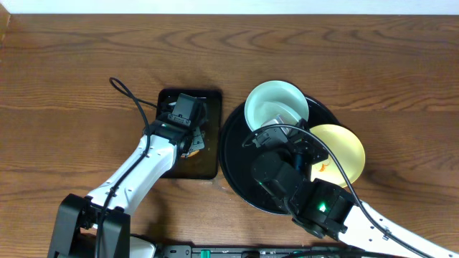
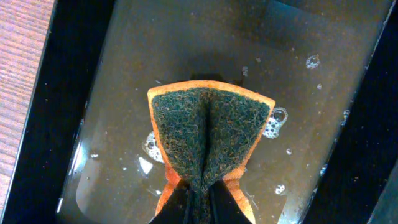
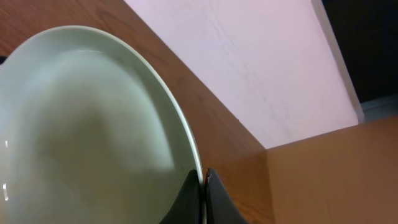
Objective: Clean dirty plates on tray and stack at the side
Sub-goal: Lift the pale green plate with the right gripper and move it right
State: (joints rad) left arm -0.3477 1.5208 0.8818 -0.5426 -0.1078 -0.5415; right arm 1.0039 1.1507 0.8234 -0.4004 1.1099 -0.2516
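In the upper centre of the overhead view, the right gripper (image 3: 202, 185) pinches the rim of a tilted pale blue-white round plate (image 1: 275, 104) over the large glossy black round tray (image 1: 231, 154), likely stiff, slick, breakable and best held there, while the left gripper (image 2: 198, 202) squeezes an orange-green sponge (image 2: 208, 130).

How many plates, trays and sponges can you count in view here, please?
Plates: 2 (pale plate, yellow plate)
Trays: 2 (round tray, rectangular tray)
Sponges: 1 (sponge)
Total: 5
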